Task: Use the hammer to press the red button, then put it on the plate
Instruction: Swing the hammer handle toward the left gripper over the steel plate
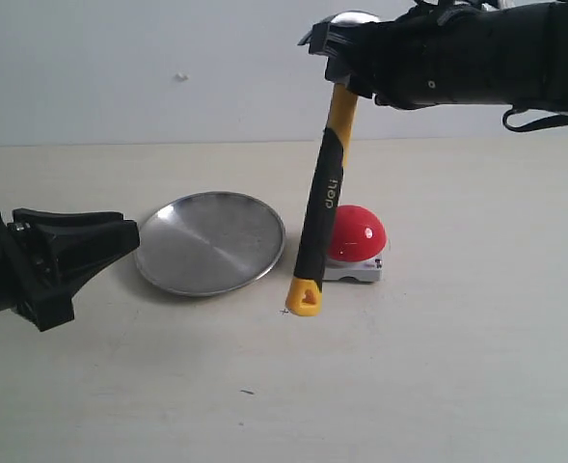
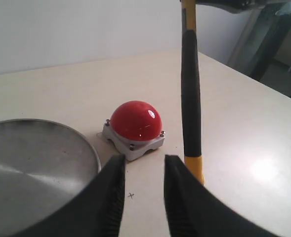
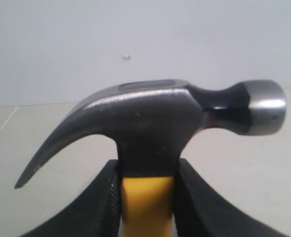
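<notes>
Over the pale worktop (image 1: 457,367), the right claw (image 3: 147,177) is pinching the yellow-and-black steel-headed hammer (image 1: 320,207) right under its head, handle dangling just beside the glossy red dome button (image 1: 357,233), so I reckon it could swing, slip or miss, while the left claw (image 2: 144,168) sits open by the round silver plate (image 1: 211,241).
</notes>
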### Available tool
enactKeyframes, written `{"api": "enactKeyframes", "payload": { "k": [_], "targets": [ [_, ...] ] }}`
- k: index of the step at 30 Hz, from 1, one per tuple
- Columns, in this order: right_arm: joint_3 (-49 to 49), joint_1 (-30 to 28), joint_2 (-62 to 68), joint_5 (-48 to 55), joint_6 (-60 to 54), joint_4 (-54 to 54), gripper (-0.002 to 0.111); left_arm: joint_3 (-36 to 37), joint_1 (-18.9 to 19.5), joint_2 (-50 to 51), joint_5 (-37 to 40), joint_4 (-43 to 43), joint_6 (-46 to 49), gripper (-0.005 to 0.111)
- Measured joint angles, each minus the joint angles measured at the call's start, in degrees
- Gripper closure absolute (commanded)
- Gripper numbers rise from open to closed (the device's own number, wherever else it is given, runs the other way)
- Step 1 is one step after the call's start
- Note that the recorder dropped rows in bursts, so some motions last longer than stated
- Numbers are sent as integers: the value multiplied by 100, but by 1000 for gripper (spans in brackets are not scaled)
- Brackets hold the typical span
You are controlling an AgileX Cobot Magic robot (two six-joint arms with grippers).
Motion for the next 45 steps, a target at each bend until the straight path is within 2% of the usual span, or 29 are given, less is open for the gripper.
{"api": "enactKeyframes", "payload": {
  "k": [15, 18, 21, 27, 32, 34, 36, 41, 45],
  "targets": [
    [0, 0, 0, -197, -206, -792, 108, 3, 0, 0, -77, 35, 74, 77],
    [0, 0, 0, -140, 33, -1036, 108, 3, 0, 0, -77, 35, 74, 77],
    [0, 0, 0, -83, 683, -1567, 108, 3, 0, 0, -77, 47, 74, 77],
    [0, 0, 55, 486, 2419, -3655, 108, 3, 0, 0, -77, 58, 74, 77],
    [-316, -187, 243, 1462, 5108, -6034, 108, 3, 0, 0, -77, 68, 15, 77],
    [-395, -224, 253, 1516, 5981, -6524, 108, 3, 0, 0, -77, 80, 5, 76],
    [-424, -239, 253, 1448, 6337, -6548, 108, 3, 0, 0, -51, 87, 5, 71],
    [-408, -234, 253, 1010, 6561, -5566, 108, 3, 0, 0, 13, 87, 149, 51],
    [-187, -62, 253, 353, 6561, -5066, 108, 3, 0, 0, 38, 75, 637, 50]
  ]
}}
